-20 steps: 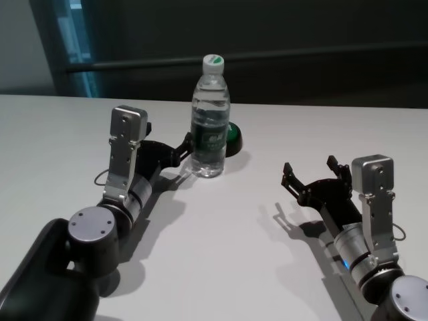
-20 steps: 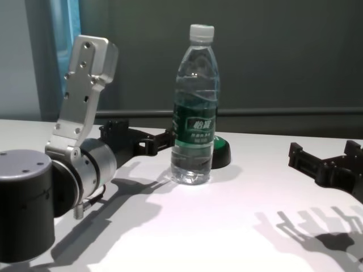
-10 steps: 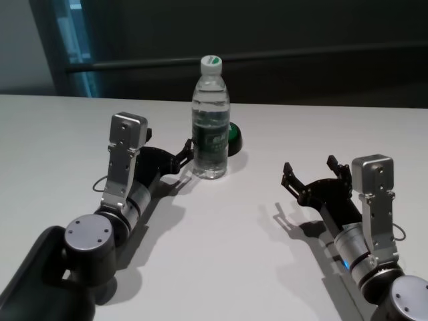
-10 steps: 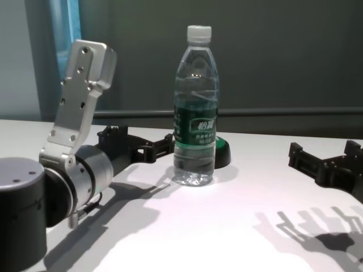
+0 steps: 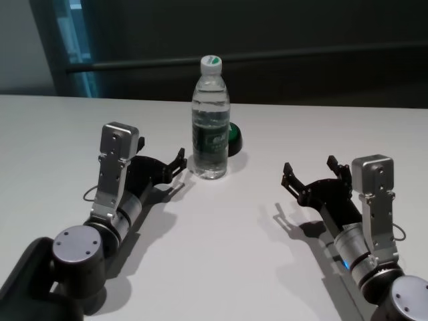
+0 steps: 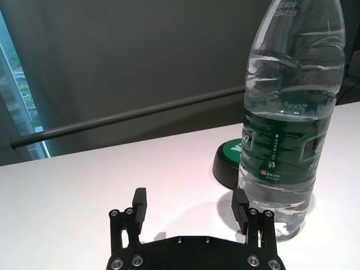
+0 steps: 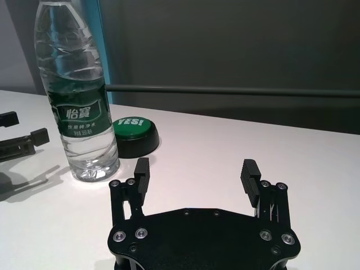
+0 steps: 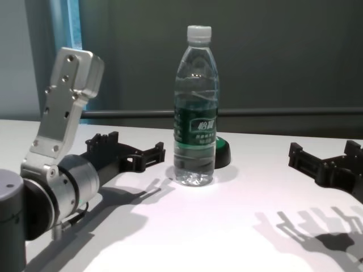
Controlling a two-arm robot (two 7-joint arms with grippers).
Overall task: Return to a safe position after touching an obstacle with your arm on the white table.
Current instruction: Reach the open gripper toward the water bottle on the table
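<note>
The obstacle, a clear water bottle point(image 5: 211, 120) point(image 8: 195, 107) with a white cap and dark green label, stands upright on the white table point(image 5: 267, 254) near the middle back. My left gripper point(image 5: 164, 158) point(image 8: 134, 145) point(image 6: 190, 199) lies low over the table just left of the bottle. It is open and holds nothing, and a small gap separates its nearer fingertip from the bottle point(image 6: 289, 129). My right gripper point(image 5: 309, 167) point(image 7: 196, 169) point(image 8: 323, 150) hovers open and empty to the right, well away from the bottle point(image 7: 79, 95).
A low round green button point(image 5: 234, 136) point(image 8: 222, 152) point(image 7: 134, 132) on a black base sits right behind the bottle. A dark wall with a horizontal rail runs behind the table's far edge. Bare tabletop point(image 8: 215, 226) lies between the two arms.
My left arm has drawn back to the left and toward my body, and its fingertip has come off the bottle's side. The bottle stays upright. My right arm has not moved.
</note>
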